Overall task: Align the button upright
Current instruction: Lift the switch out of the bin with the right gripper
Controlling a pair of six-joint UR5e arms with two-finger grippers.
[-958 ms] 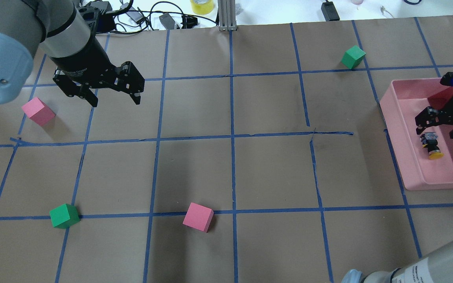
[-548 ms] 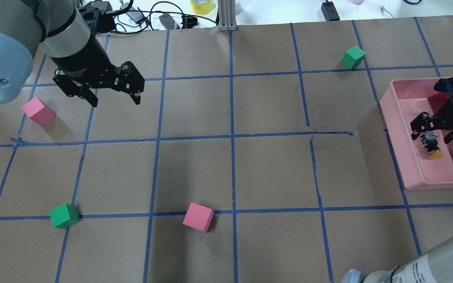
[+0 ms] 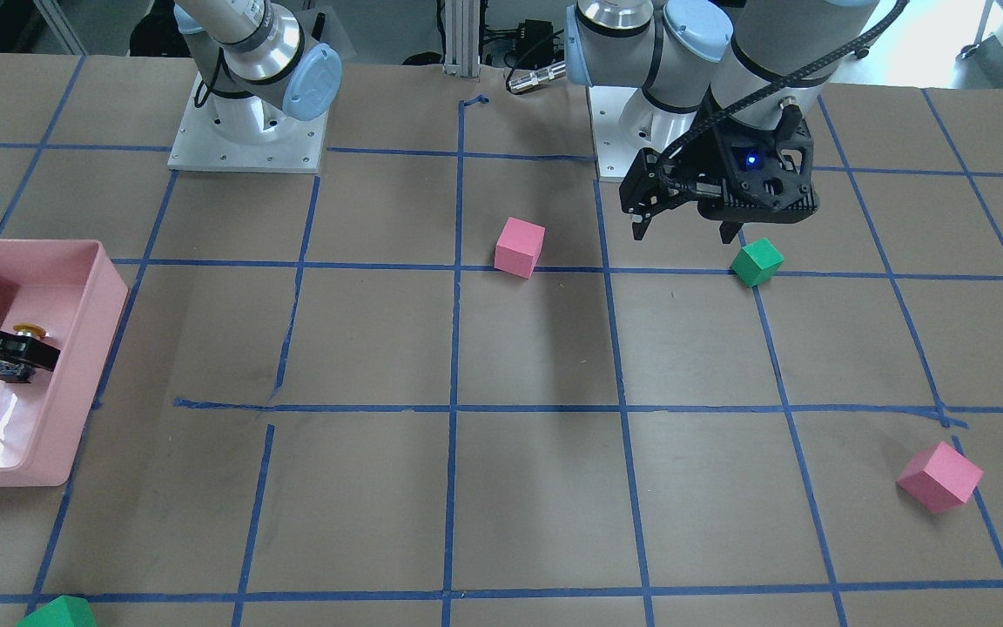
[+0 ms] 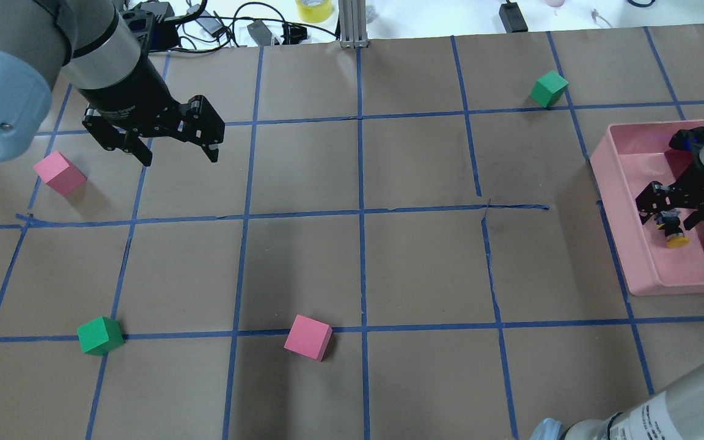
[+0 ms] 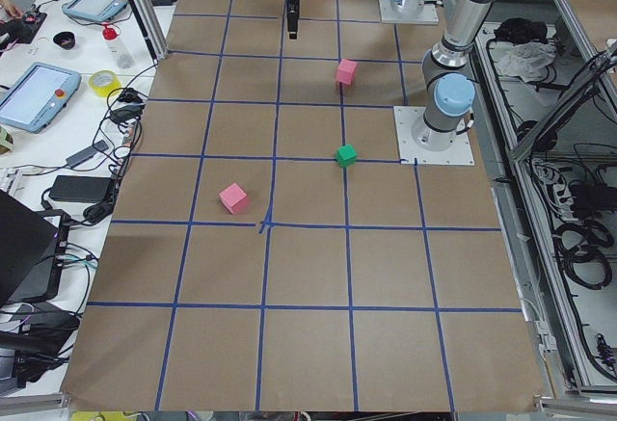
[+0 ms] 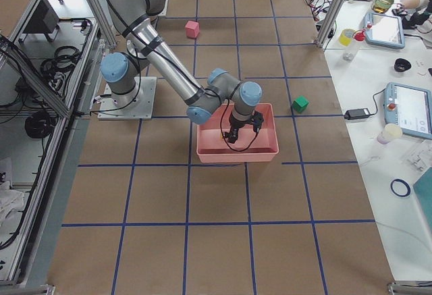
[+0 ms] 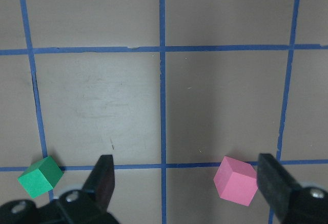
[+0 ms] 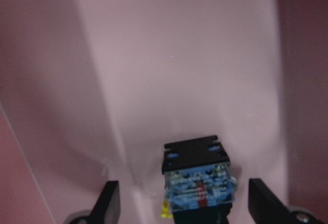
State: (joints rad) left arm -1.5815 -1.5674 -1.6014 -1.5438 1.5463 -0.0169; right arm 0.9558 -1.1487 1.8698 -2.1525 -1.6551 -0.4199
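Note:
The button point(image 4: 671, 232) lies on its side in the pink tray point(image 4: 618, 201) at the table's right, with its yellow cap toward the robot. It also shows in the front view point(image 3: 14, 367) and, base block first, in the right wrist view point(image 8: 199, 183). My right gripper point(image 4: 677, 219) is open and low in the tray, with one finger on each side of the button point(image 8: 107, 203). My left gripper point(image 4: 178, 157) is open and empty, and hovers above the table at the far left.
A pink cube point(image 4: 59, 173) lies left of my left gripper. A green cube point(image 4: 100, 335) and a second pink cube point(image 4: 308, 337) sit near the front. Another green cube point(image 4: 549, 88) sits far right, beyond the tray. Cables and a tape roll point(image 4: 313, 9) line the far edge.
My right gripper has shifted a little left and down inside the tray, so its open fingers now straddle the button. The button and the left arm have not moved.

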